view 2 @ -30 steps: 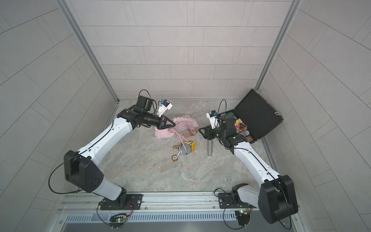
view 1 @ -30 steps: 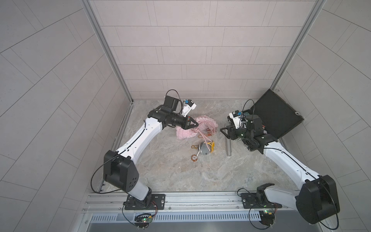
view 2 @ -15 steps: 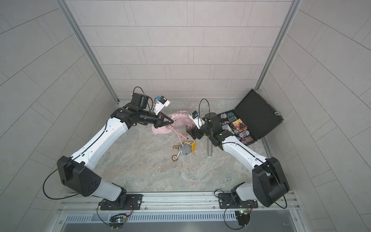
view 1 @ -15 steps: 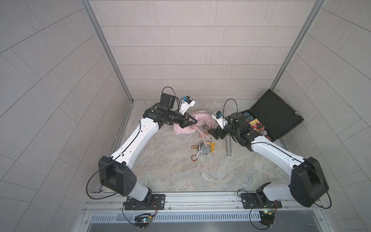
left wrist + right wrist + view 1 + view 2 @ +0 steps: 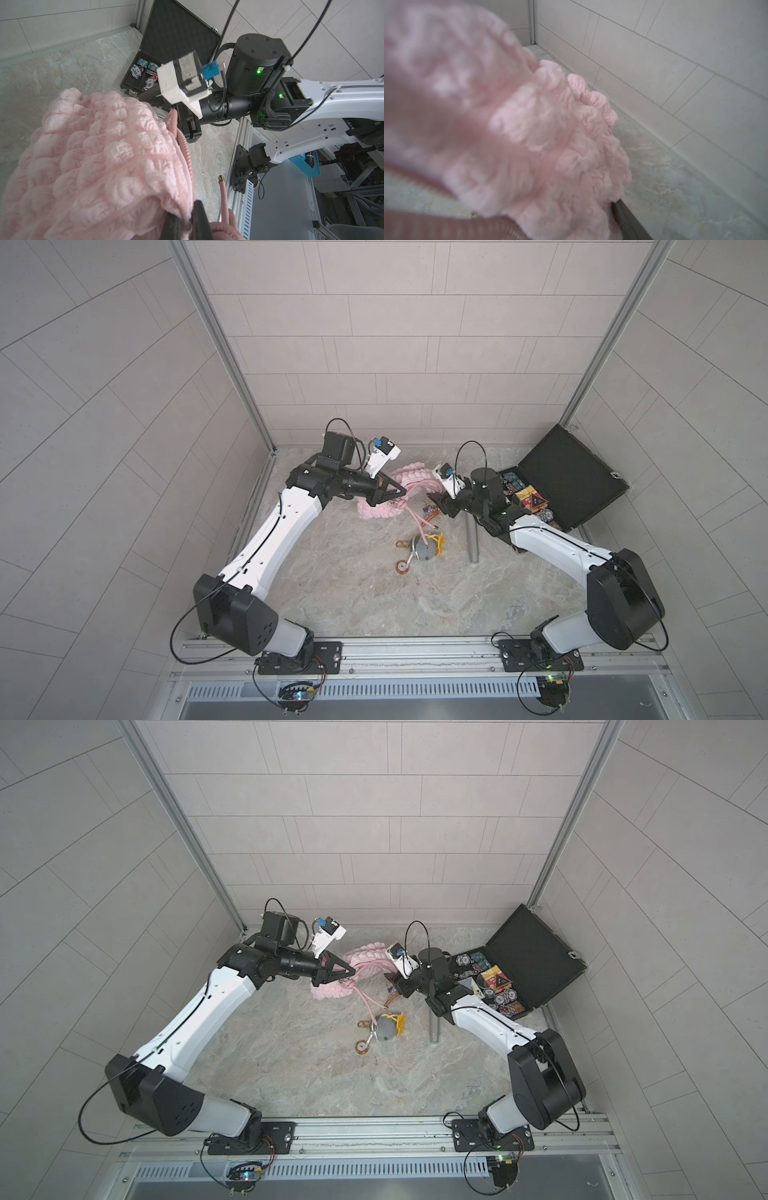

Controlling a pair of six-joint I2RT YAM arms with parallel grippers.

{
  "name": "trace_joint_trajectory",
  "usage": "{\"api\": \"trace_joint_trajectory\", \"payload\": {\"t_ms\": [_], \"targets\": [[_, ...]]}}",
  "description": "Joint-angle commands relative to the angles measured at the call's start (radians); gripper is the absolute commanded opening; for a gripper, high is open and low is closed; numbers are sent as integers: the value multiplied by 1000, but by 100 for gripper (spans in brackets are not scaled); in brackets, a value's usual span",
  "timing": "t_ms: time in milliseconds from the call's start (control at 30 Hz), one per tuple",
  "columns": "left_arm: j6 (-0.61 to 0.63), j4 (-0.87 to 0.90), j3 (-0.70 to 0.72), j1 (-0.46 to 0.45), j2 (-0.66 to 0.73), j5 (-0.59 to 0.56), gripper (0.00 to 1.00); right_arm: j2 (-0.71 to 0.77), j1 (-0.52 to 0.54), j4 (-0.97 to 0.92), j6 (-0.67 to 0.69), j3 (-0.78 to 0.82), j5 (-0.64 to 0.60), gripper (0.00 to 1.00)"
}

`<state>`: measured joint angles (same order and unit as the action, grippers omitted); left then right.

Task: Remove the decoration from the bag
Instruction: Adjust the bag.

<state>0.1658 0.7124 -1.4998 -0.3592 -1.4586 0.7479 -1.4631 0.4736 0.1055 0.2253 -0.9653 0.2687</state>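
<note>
Marbled desk (image 5: 374, 593) is bounded by tiled walls (image 5: 415, 344); at its far middle the pink bag (image 5: 415, 479) lies, its edge clamped by the left gripper (image 5: 401, 492). Whether the right gripper (image 5: 436, 506), just beside the bag's right end, grips anything cannot be told.

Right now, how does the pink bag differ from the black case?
The bag is soft, pink and puffy; the black case is hard and flat-sided. The bag lies crumpled, pinched by the left gripper; the case sits open, in no gripper, with poker chips inside. Both rest on the table.
</note>
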Motion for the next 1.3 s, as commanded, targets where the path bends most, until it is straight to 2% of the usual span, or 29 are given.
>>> {"api": "trace_joint_trajectory", "payload": {"t_ms": [0, 133, 200, 300, 400, 500, 600, 667, 767, 967, 1167, 1267], "targets": [[28, -9, 0, 7, 30, 69, 0, 51, 0, 65, -12, 23, 86, 41], [41, -4, 16, 20, 28, 38, 0, 94, 0, 5, -10, 12, 100, 15], [40, -7, 23, 28, 28, -1, 0, 122, 0, -18, -19, 18, 102, 9], [31, -32, 41, 39, 27, -81, 6, 176, 0, -70, -44, 23, 105, 1], [27, -59, 61, 40, 12, -139, 15, 225, 0, -127, -92, 19, 86, 0], [11, -79, 63, 41, -14, -180, 31, 249, 0, -229, -172, -10, 24, 0], [-11, -103, 58, 41, -31, -196, 35, 237, 1, -359, -261, -60, -35, 0], [-26, -126, 59, 41, -30, -212, 42, 235, 2, -410, -306, -80, -49, 0], [-32, -136, 59, 40, -32, -252, 46, 246, 2, -425, -402, -85, -85, 0], [-40, -132, 61, 41, -8, -339, 61, 225, 3, -471, -531, -128, -156, 0], [83, -120, 105, 14, 74, -249, 68, 182, 6, -523, -585, -197, -144, 0], [132, -125, 145, -52, 91, -287, 71, 163, 11, -559, -597, -228, -144, 0]]}}
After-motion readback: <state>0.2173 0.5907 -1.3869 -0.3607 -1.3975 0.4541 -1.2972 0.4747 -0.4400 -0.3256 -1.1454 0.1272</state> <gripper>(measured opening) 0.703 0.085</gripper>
